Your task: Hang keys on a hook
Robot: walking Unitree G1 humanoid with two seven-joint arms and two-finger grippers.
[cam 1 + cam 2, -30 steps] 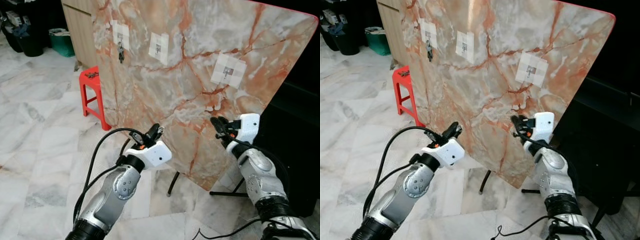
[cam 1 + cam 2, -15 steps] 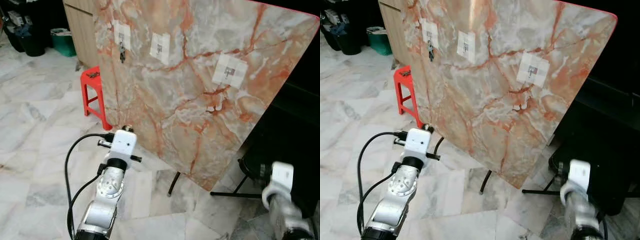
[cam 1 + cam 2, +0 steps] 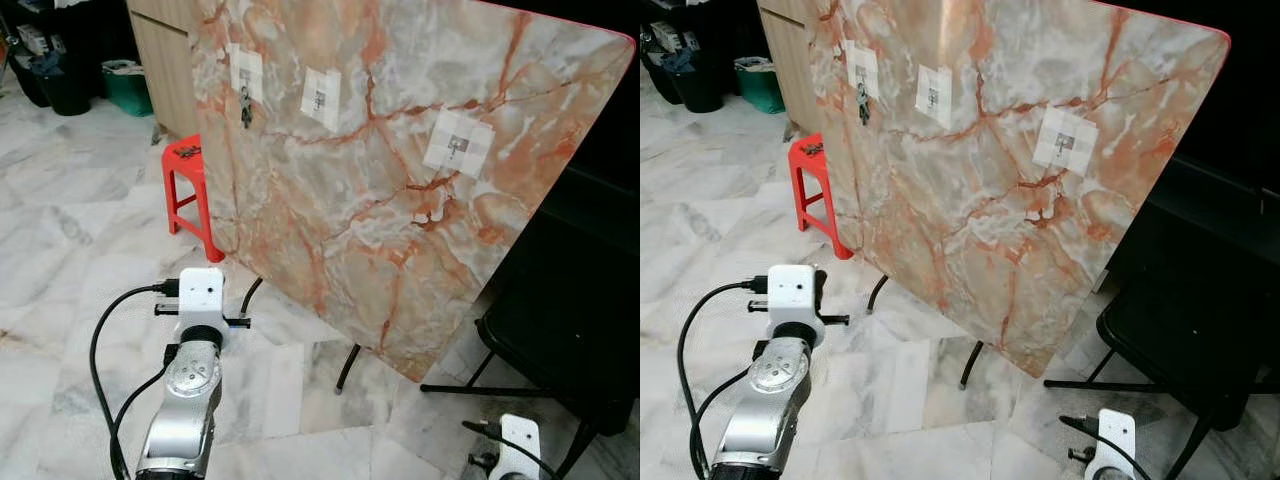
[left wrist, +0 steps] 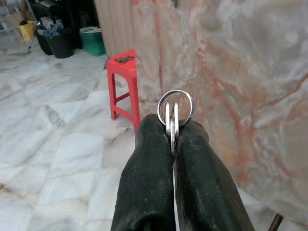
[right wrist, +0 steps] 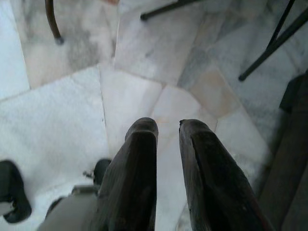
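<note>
On the far left stand dark bins (image 3: pixel 50 75) and a green box (image 3: pixel 125 85), partly cut off by the edge. Next comes a red stool (image 3: pixel 190 190) with small dark things on top, too small to tell apart. The left claw (image 4: pixel 172 139) is pinched tight on the keys (image 4: pixel 172 118). You can see a thin silver ring and flat silver metal poking up between the black fingers (image 4: pixel 149 178); the rest is hidden inside the grip. From the head, the left claw hides the keys. A big marble slab (image 3: pixel 380 180) leans behind, with three white patches. A dark bunch (image 3: pixel 243 105) hangs on the first patch. The hooks (image 3: pixel 458 143) are hard to make out. The right claw (image 5: pixel 168 126) hangs low over the floor (image 5: pixel 72 110), fingers a little apart, holding nothing.
</note>
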